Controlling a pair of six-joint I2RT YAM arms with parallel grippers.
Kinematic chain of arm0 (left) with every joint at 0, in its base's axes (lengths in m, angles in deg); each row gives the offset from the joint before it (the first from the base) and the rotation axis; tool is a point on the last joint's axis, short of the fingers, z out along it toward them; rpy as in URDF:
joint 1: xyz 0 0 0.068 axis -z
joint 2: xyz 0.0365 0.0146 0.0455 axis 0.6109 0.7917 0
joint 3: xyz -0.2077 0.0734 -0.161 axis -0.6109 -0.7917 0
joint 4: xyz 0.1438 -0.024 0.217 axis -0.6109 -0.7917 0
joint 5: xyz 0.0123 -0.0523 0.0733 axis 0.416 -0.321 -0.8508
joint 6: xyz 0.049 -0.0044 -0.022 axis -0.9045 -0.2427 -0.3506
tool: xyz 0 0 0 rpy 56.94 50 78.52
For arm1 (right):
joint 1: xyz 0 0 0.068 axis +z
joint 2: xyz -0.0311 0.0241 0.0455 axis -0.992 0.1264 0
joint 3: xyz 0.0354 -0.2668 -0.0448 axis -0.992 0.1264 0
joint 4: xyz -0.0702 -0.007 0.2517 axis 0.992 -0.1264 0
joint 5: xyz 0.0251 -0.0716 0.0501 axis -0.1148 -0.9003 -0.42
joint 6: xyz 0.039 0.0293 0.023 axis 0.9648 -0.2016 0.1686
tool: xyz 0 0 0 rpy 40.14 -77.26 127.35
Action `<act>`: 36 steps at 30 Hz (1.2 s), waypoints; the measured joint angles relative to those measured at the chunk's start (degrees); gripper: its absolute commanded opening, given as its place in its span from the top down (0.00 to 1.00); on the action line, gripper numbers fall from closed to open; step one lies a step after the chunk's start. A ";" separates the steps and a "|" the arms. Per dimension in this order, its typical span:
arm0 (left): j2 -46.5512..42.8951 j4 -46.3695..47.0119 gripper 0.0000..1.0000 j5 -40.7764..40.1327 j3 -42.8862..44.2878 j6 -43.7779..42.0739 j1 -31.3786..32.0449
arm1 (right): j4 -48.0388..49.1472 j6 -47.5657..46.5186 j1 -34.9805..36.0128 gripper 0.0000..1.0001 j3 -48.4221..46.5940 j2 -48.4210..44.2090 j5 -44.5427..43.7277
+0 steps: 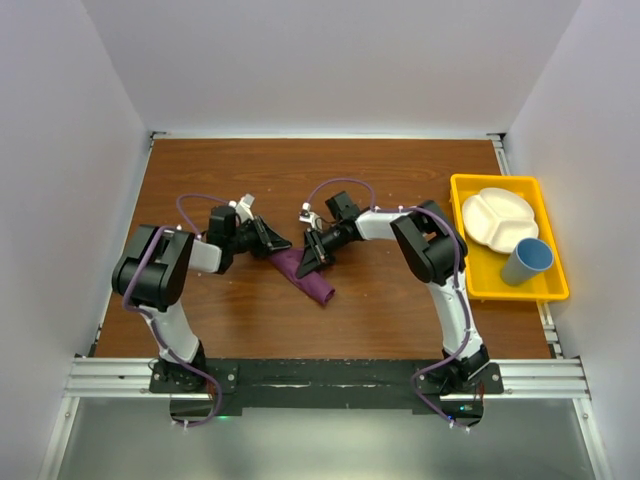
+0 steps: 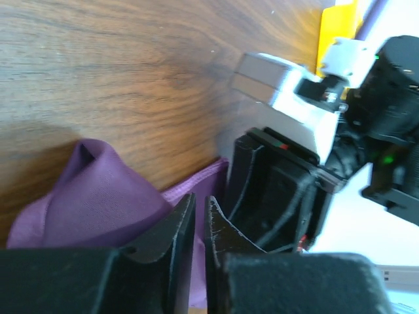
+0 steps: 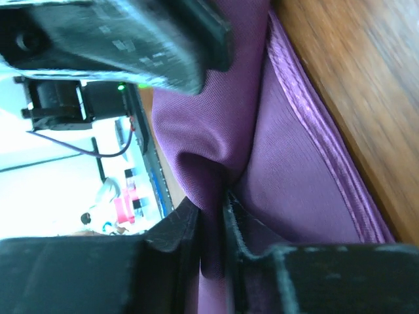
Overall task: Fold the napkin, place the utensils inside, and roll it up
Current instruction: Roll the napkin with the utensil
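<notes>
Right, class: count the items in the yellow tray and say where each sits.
2. A white plate lies in the far half of the tray; a blue cup sits nearer, by the right rim. None seems hidden.

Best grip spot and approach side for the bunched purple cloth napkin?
Best bet: the raised fold ridge of the plum-purple cloth napkin, from above, jaws across it. Its flat hemmed edge hugs the brown wooden table, leaving little to catch. The right gripper pinches such a fold.

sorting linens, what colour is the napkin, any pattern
Plain plum purple, no pattern; the napkin shows best in the right wrist view.
</notes>
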 measured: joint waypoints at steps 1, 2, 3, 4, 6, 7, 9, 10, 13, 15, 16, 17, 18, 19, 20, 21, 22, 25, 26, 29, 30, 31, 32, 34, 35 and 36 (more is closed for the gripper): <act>0.46 0.22 0.87 0.09 0.04 -0.33 0.00 | -1.03 -0.28 0.02 0.76 -0.07 -0.37 -0.79; 0.90 0.55 0.88 0.13 0.09 -0.59 0.00 | -2.75 -0.76 0.02 0.75 -0.46 -0.90 -2.16; 1.25 0.96 0.89 0.20 0.11 -0.70 -0.02 | -3.93 -1.22 0.02 0.73 -0.83 -1.14 -3.15; 1.66 1.60 0.89 0.44 0.11 -1.07 -0.11 | -5.88 -1.73 0.02 0.68 -1.57 -1.42 -4.63; 2.05 2.16 0.89 0.79 0.11 -1.66 -0.35 | -8.44 -2.32 0.02 0.63 -2.64 -1.79 -6.38; 2.16 2.29 0.90 0.94 0.11 -2.05 -0.48 | -9.94 -2.75 0.04 0.62 -3.17 -2.21 -7.32; 2.34 2.47 0.90 1.22 0.17 -2.84 -0.66 | -12.55 -3.74 0.11 0.56 -4.04 -3.26 -10.08; 2.43 2.45 0.90 1.33 0.28 -3.21 -0.70 | -14.01 -4.46 0.13 0.54 -4.42 -3.98 -11.74; 2.69 2.38 0.91 1.55 0.61 -3.96 -0.72 | -18.67 -7.13 0.13 0.47 -5.53 -6.54 -17.38; 2.89 2.40 0.91 1.79 0.81 -4.44 -0.74 | -21.42 -9.22 0.26 0.45 -5.75 -8.74 -21.09; 2.91 2.38 0.91 1.86 0.85 -4.52 -0.74 | -22.80 -10.21 0.37 0.45 -5.73 -9.92 -22.62; 2.91 2.27 0.91 1.88 0.87 -4.55 -0.74 | -23.74 -10.93 0.52 0.44 -5.68 -10.86 -23.67; 2.91 2.01 0.92 1.88 0.98 -4.57 -0.76 | -24.30 -11.98 0.81 0.44 -5.16 -12.24 -25.20; 2.91 1.81 0.92 1.88 1.09 -4.61 -0.76 | -24.90 -12.74 1.20 0.44 -4.46 -13.55 -26.53; 2.91 1.46 0.92 1.88 1.25 -4.68 -0.76 | -25.35 -13.38 1.75 0.44 -3.50 -14.73 -27.65; 2.93 1.11 0.92 1.88 1.40 -4.76 -0.76 | -25.11 -13.68 2.34 0.44 -2.36 -15.67 -28.48; 2.97 0.72 0.92 1.90 1.64 -4.98 -0.76 | -24.96 -14.05 3.39 0.44 -0.44 -16.92 -29.51; 3.10 -0.44 0.92 1.90 2.29 -5.18 -0.76 | -24.46 -14.19 6.08 0.52 3.61 -17.70 -32.20; 3.10 -0.83 0.92 1.90 2.51 -5.33 -0.76 | -24.15 -14.14 6.69 0.57 4.74 -17.68 -33.35; 3.10 -2.62 0.93 1.84 3.26 -6.36 -0.76 | -23.17 -13.29 8.04 0.78 7.06 -18.75 -36.61; 3.13 -3.30 0.93 1.81 3.61 -6.73 -0.76 | -22.84 -13.51 8.11 0.79 7.48 -19.04 -37.35; 3.19 -4.24 0.93 1.79 4.13 -7.23 -0.76 | -22.32 -13.33 8.13 0.80 8.00 -19.37 -38.84; 3.30 -4.98 0.93 1.73 4.59 -7.78 -0.76 | -22.18 -13.33 8.09 0.80 8.37 -19.82 -39.91; 3.61 -6.27 0.93 1.55 5.53 -8.83 -0.81 | -22.12 -13.79 8.13 0.70 8.92 -20.94 -42.66; 3.85 -7.02 0.93 1.49 6.05 -9.55 -0.90 | -22.14 -14.08 8.15 0.66 9.22 -21.53 -44.22; 4.09 -7.72 0.93 1.27 6.51 -10.10 -1.03 | -22.14 -14.27 8.17 0.63 9.53 -21.99 -45.35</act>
